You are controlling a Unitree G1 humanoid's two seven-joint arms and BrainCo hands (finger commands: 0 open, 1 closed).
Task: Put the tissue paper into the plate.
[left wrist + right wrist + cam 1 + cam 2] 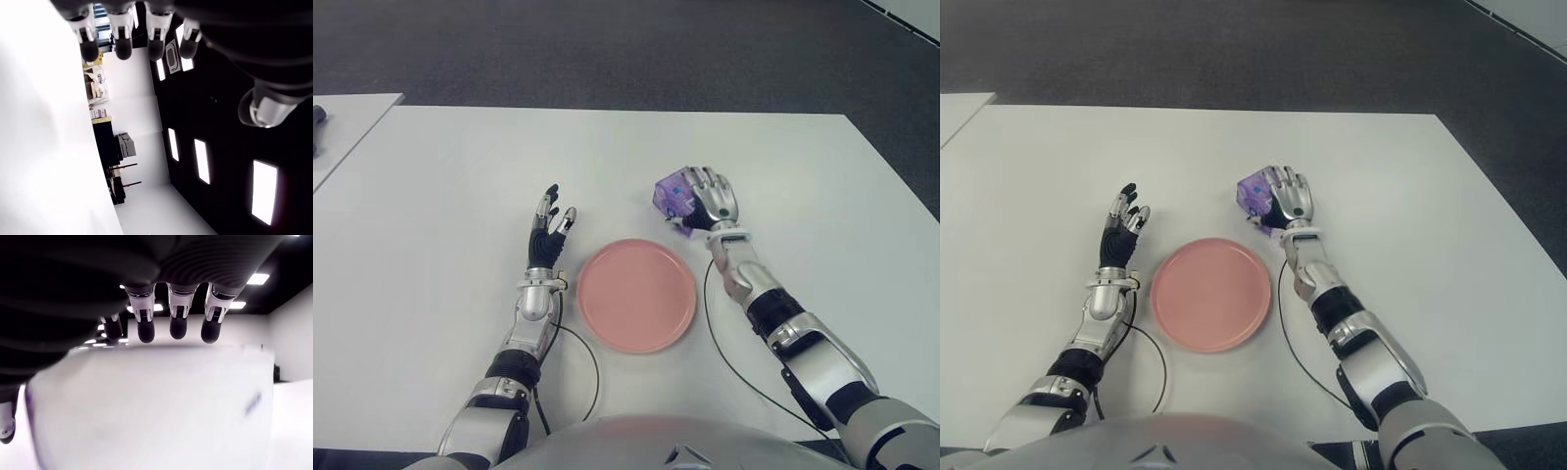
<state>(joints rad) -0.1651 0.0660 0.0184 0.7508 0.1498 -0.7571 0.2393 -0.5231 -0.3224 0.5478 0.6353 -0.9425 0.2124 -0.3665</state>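
Note:
The tissue pack (670, 195), a small purple-wrapped packet, lies on the white table (460, 176) just beyond the upper right rim of the pink plate (636, 295). My right hand (710, 203) is against the pack's right side, palm toward it. In the right wrist view its fingers (178, 325) reach straight out over the pack (156, 406) and are not curled around it, and the thumb shows low at the pack's side. The plate holds nothing. My left hand (548, 227) shows left of the plate, fingers spread and holding nothing.
A second white table (342, 122) stands at the far left with a narrow gap between it and mine. Dark carpet (607, 49) lies beyond the far edge. Thin black cables (579, 345) run from both wrists along the table near the plate.

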